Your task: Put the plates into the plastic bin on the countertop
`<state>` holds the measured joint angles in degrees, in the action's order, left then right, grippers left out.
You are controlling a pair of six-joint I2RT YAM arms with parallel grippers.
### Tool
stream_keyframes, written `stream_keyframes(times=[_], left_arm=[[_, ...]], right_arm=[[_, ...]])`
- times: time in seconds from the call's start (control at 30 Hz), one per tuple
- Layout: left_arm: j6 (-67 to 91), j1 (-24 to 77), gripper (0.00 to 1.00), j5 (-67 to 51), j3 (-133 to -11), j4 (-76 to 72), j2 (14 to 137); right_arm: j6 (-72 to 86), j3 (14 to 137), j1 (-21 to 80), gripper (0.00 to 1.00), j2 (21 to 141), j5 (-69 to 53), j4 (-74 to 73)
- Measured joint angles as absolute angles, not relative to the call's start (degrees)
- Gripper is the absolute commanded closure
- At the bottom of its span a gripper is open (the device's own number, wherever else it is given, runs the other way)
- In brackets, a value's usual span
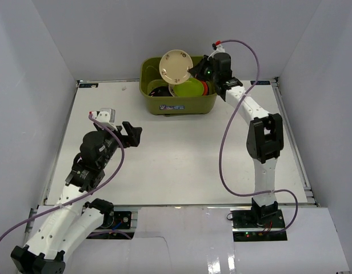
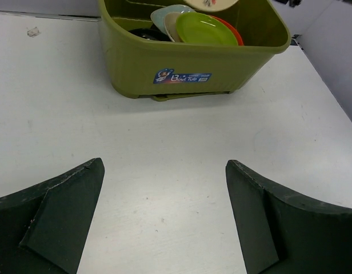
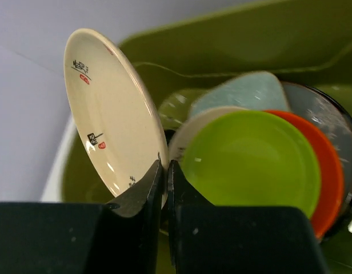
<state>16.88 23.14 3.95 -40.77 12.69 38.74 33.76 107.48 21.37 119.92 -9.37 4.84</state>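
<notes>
The olive-green plastic bin [image 1: 179,101] stands at the back of the white countertop [image 1: 182,154]. It holds several plates: lime green [image 1: 187,88], red [image 1: 204,87], black [image 1: 160,90], pale teal [image 3: 247,91]. My right gripper [image 1: 194,71] is shut on the rim of a beige floral plate [image 1: 175,65] and holds it tilted above the bin; the right wrist view shows this plate [image 3: 110,111] to the left of the lime plate [image 3: 250,160]. My left gripper [image 1: 132,135] is open and empty over the countertop, in front of the bin [image 2: 187,57].
White walls enclose the countertop on three sides. A purple cable [image 1: 224,142] loops beside the right arm. The bin's label [image 2: 182,76] faces the left gripper.
</notes>
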Motion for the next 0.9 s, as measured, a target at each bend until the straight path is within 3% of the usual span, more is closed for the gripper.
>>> stream_keyframes(times=[0.13, 0.23, 0.27, 0.3, 0.33, 0.47, 0.5, 0.53, 0.9], left_arm=[[16.7, 23.1, 0.02, 3.9, -40.8, 12.0, 39.2], [16.6, 23.1, 0.02, 3.9, -40.8, 11.9, 40.0], [16.6, 23.1, 0.02, 3.9, -40.8, 11.8, 40.4], [16.5, 23.1, 0.02, 3.9, -40.8, 11.8, 40.9], [16.6, 23.2, 0.02, 3.9, -40.8, 11.8, 41.4], [16.6, 23.2, 0.02, 3.8, -40.8, 11.8, 43.2], [16.6, 23.2, 0.02, 3.7, -40.8, 11.8, 43.6], [16.7, 23.2, 0.02, 3.7, -40.8, 11.8, 44.0], [18.6, 23.2, 0.02, 2.5, -40.9, 12.0, 44.1]], right_arm=[[31.6, 110.2, 20.9, 0.9, 125.6, -6.5, -1.9], [30.8, 110.2, 20.6, 0.56, 127.2, -5.2, -5.6], [30.5, 110.2, 20.6, 0.37, 127.2, -5.0, -6.3], [30.3, 110.2, 20.6, 0.31, 127.2, -4.9, -6.6], [29.5, 110.2, 20.6, 0.19, 127.0, -4.9, -6.5], [27.6, 107.6, 20.4, 0.02, 123.5, -5.1, -6.3], [26.8, 105.4, 20.4, 0.09, 121.1, -5.2, -5.8], [26.2, 102.9, 20.4, 0.1, 118.4, -5.4, -5.6], [22.8, 41.7, 20.4, 0.1, 59.2, -2.5, 10.9]])
